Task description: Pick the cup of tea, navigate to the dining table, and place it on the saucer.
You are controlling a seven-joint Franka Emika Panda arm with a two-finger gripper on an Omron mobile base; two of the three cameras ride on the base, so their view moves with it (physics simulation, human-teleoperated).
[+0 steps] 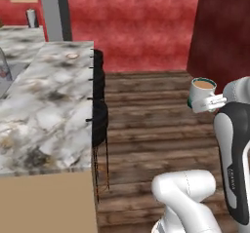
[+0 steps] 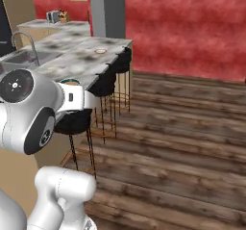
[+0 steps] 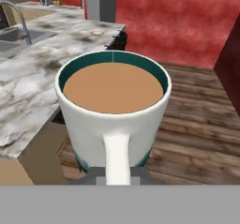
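- In the left base view, right side: I see the cup of tea [image 1: 201,92] held upright in the air above the wood floor [image 1: 151,125], handle turned back toward the gripper [image 1: 215,102], which is clamped on it. Tea level, none over the rim.
- Same view: dining table [image 1: 44,105] fills the left, well apart from the cup. The saucer [image 1: 72,56] sits on the marble near the far end, close to the stool-side edge. Black bar stools [image 1: 99,115] line that edge.
- In the right base view: arm at lower left hides most of the cup; I only get a sliver of its rim [image 2: 72,81] just past the wrist. Saucer [image 2: 100,51] is far up the table [image 2: 77,56], sink with faucet [image 2: 21,51] to its left.
- In the hand view: cup [image 3: 112,108] is dead centre and close, handle pointing straight at the camera and running down to the gripper [image 3: 117,177]; fingertips show on either side of the handle. Saucer [image 3: 97,33] is small and distant, above and left of the cup rim.
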